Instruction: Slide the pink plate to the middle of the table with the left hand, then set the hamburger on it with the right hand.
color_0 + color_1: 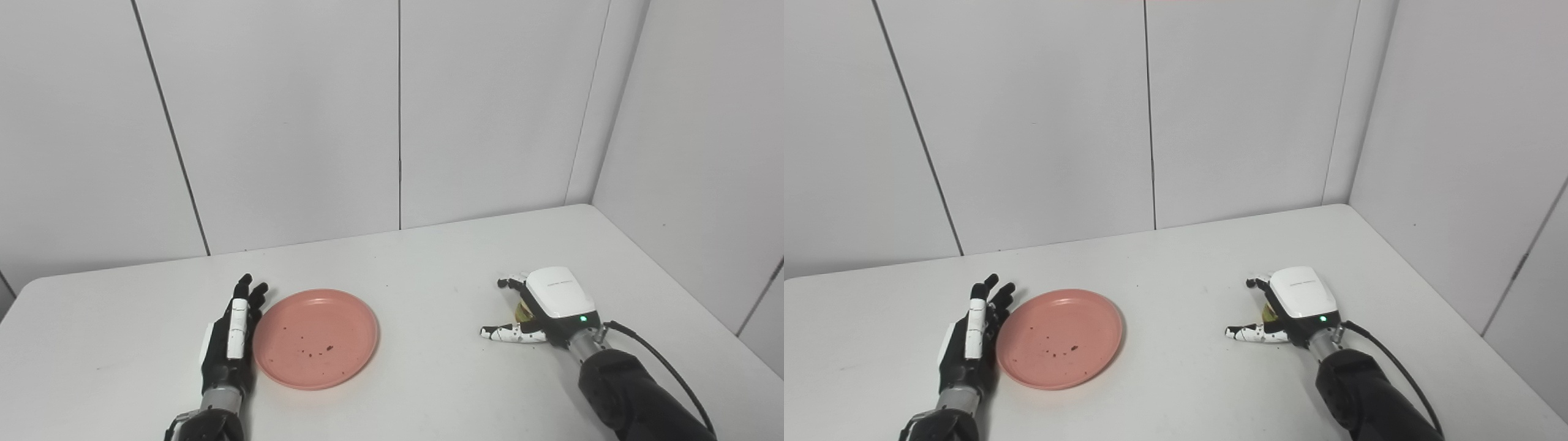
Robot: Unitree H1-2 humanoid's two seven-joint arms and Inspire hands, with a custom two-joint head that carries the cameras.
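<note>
My left hand (229, 346) lies on its edge on the white surface (429, 367), fingers straight and a little apart, holding nothing, just beside the left rim of the pink plate (315, 338). The plate holds only a few dark crumbs. My right hand (542, 306) arches over the hamburger (522, 312), mostly hidden beneath; I cannot tell whether my fingers grip it.

White table (429, 257) in a corner — pale panelled walls (275, 122) behind.
</note>
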